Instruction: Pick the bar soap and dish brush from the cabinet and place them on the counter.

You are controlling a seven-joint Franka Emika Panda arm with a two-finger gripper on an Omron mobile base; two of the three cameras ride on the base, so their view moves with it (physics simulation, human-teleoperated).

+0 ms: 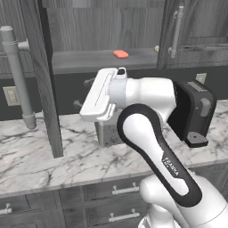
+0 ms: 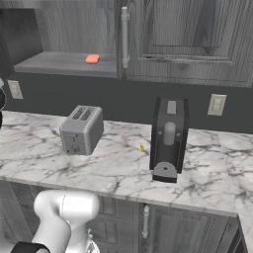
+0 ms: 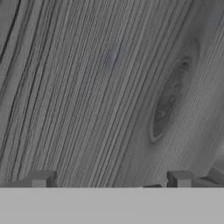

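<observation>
Right, the bar soap (image 1: 120, 54) sits on the cabinet (image 1: 102, 26) shelf, and that is our landmark: a small flat orange-red bar lying flat, a little back from the shelf's front edge, just left of the shut door with the long silver handle (image 1: 176, 31). In the left base view its long axis runs across the shelf, roughly parallel to the front edge. Directly below the soap, down on the table (image 2: 118, 168), stands the toaster (image 2: 82, 129), and further right of it the dark coffee machine (image 2: 169, 139). A tiny yellow speck (image 2: 142, 147) lies on the table between those two. The dish brush I cannot make out anywhere near the soap.

The tool (image 3: 109, 186) is released, jaws spread wide with nothing between them, its two dark tips facing close-up wood grain, well short of the soap.

How will the soap handle? My read: light, rigid, with smooth rounded corners, so likely slick under hard fingers. Best bet is to pinch it across the short width, mid-length, coming down from above, since it is too low to catch easily from the front. A squeeze near a rounded end could squirt it away along the shelf
</observation>
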